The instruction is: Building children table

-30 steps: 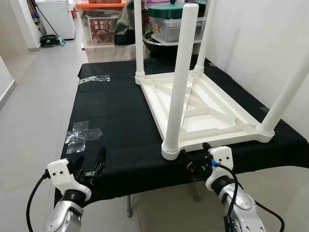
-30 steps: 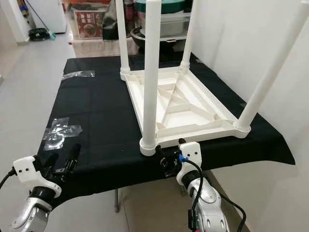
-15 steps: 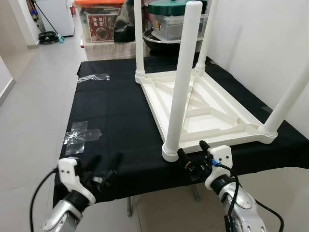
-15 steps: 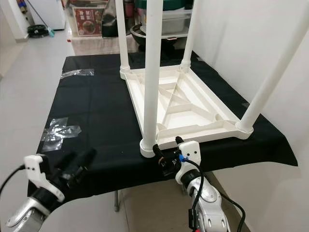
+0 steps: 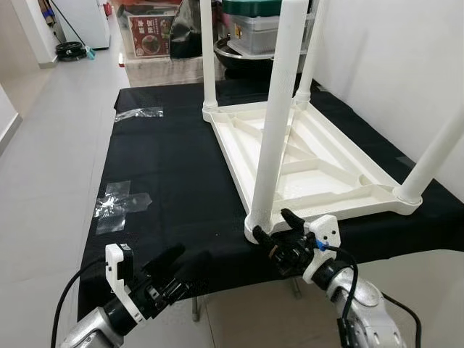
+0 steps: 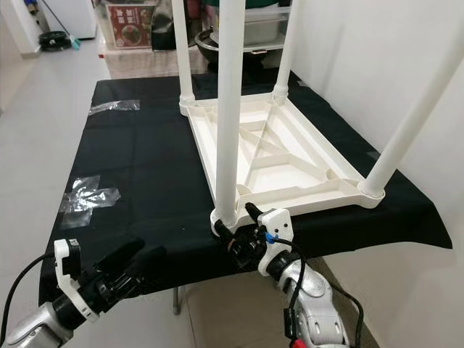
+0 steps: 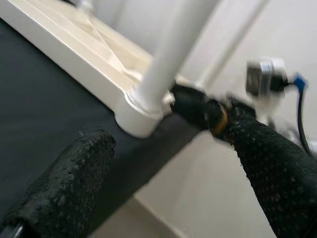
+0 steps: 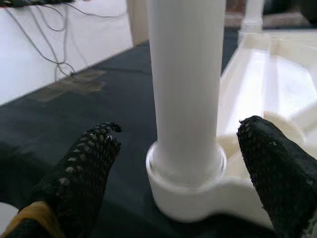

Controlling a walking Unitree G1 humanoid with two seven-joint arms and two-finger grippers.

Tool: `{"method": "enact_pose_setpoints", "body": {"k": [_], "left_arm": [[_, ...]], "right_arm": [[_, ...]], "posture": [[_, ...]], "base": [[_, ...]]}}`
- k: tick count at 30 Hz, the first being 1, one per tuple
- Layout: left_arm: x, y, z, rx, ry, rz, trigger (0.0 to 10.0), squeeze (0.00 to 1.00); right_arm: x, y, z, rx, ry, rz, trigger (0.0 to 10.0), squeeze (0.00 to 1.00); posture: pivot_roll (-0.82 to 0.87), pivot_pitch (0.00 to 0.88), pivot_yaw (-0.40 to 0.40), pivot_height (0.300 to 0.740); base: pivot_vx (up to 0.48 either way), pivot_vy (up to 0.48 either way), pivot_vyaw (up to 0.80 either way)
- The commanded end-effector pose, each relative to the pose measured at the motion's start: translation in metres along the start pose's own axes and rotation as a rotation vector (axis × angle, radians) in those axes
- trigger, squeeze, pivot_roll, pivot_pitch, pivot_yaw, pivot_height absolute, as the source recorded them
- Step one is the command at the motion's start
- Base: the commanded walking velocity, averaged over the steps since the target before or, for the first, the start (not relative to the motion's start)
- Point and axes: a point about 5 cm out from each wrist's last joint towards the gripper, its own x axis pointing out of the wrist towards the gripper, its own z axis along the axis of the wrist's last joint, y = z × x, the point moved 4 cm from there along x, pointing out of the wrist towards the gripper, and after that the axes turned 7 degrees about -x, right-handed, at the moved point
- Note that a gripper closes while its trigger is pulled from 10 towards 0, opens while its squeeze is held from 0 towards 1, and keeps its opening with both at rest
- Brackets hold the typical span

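A white plastic children's table (image 5: 312, 167) lies upside down on a black-covered table (image 5: 167, 167), with its legs pointing up. The nearest leg (image 5: 279, 123) stands at the front corner. My right gripper (image 5: 274, 226) is open with one finger on each side of that leg's base; in the right wrist view the leg (image 8: 187, 84) rises between the fingers (image 8: 89, 168). My left gripper (image 5: 170, 268) is open at the black cloth's front edge, left of the leg. Its wrist view looks at the leg's socket (image 7: 143, 114).
Crumpled clear tape (image 5: 119, 203) lies on the cloth at the left, and another piece (image 5: 141, 114) sits farther back. Storage boxes (image 5: 152, 36) stand beyond the far end. A white wall (image 5: 406, 65) runs close along the right. Open floor (image 5: 51, 145) is on the left.
My right gripper has moved left, so its fingers now straddle the near leg's base. My left gripper has turned and swung right, towards that leg.
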Motion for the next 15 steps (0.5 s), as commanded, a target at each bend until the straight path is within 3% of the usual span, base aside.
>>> {"method": "enact_pose_setpoints", "body": {"k": [1, 6, 15], "left_arm": [[-0.002, -0.005, -0.001, 0.039, 0.029, -0.02, 10.0, 0.0], [-0.004, -0.012, -0.003, 0.087, 0.064, -0.033, 10.0, 0.0], [-0.003, -0.017, -0.003, 0.11, 0.085, -0.05, 10.0, 0.0]], "right_arm": [[0.006, 0.001, 0.006, -0.007, -0.012, 0.051, 10.0, 0.0], [0.02, -0.021, 0.033, -0.098, -0.048, 0.116, 10.0, 0.0], [0.026, -0.023, 0.046, -0.123, -0.058, 0.212, 10.0, 0.0]], "posture": [[0.03, 0.094, -0.029, 0.74], [0.04, 0.102, -0.034, 0.74], [0.06, 0.106, -0.033, 0.74]], "base": [[0.0, 0.0, 0.0], [0.0, 0.0, 0.0], [0.0, 0.0, 0.0]]}}
